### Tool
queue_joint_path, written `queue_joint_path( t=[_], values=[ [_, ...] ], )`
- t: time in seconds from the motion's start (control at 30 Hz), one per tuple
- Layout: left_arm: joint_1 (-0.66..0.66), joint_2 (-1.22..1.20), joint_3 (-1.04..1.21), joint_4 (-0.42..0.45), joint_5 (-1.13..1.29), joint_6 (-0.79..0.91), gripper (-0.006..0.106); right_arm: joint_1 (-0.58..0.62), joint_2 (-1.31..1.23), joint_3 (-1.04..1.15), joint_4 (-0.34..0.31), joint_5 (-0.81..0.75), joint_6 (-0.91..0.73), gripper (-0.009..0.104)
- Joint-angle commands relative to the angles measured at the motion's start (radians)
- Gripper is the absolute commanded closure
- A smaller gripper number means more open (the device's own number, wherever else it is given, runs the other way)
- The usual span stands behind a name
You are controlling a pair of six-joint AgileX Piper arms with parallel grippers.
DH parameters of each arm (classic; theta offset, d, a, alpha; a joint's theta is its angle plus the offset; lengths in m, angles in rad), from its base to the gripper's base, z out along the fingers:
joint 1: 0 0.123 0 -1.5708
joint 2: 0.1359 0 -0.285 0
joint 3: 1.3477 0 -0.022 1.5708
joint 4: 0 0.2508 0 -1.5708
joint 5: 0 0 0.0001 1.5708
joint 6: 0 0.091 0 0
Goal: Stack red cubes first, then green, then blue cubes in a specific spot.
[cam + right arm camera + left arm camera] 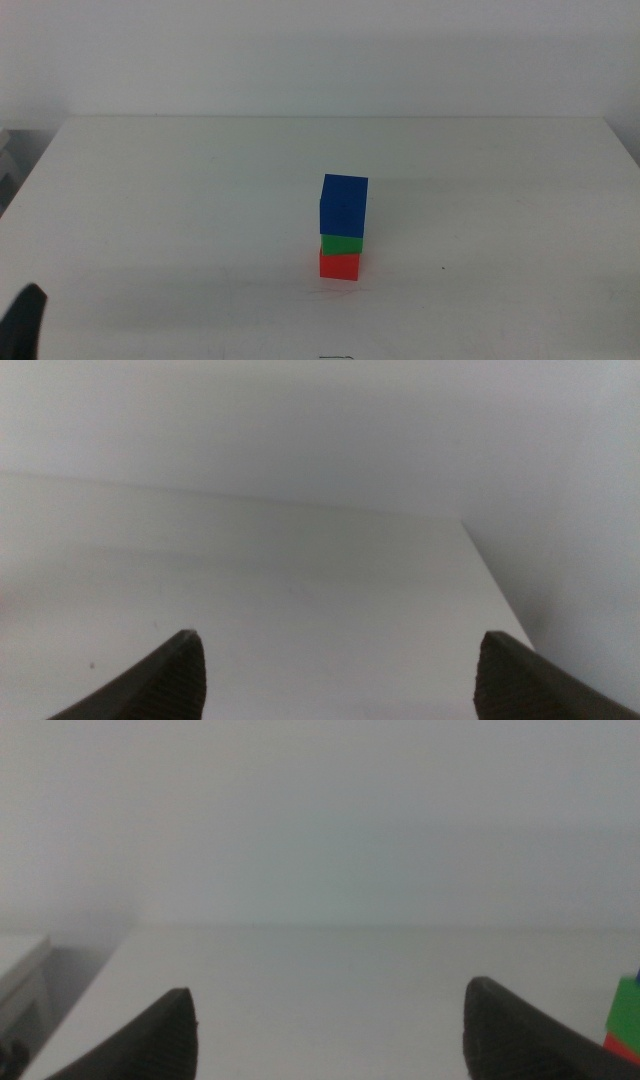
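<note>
A three-cube stack stands on the white table a little right of centre in the middle view: the red cube (339, 266) at the base, the green cube (342, 243) on it, the blue cube (344, 205) on top. The left gripper (25, 320) shows only as a dark tip at the bottom left corner, far from the stack. In the left wrist view its jaws stand wide apart around nothing (330, 1020), and the green cube (627, 1008) and the red cube (622, 1048) peek in at the picture's edge. The right gripper (340, 665) is open over bare table.
The white table (180, 200) ends at a pale wall behind. A grey object (6, 160) sits past the table's left edge. The table's right edge (495, 585) shows in the right wrist view.
</note>
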State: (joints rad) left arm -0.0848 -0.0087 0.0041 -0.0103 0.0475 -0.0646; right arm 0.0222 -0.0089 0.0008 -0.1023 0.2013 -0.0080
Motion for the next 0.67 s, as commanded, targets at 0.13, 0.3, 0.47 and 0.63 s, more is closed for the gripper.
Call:
queue_joint_path(
  t=[0.13,0.3,0.47,0.63],
  values=[
    [0.000,-0.027,0.022,-0.011,-0.005,-0.004,0.012,-0.007,0.003,0.010,0.000,-0.153,-0.013,0.011],
    [0.000,-0.027,0.022,-0.011,0.075,-0.004,0.012,-0.007,0.003,0.010,0.030,-0.162,-0.013,0.011],
    [0.000,-0.027,0.022,-0.011,0.075,-0.004,0.012,-0.007,0.003,0.010,0.046,-0.162,-0.013,0.011],
    [0.000,-0.025,0.022,-0.011,0.075,-0.004,0.012,-0.007,0.003,0.010,0.045,-0.160,-0.013,0.011]
  ],
)
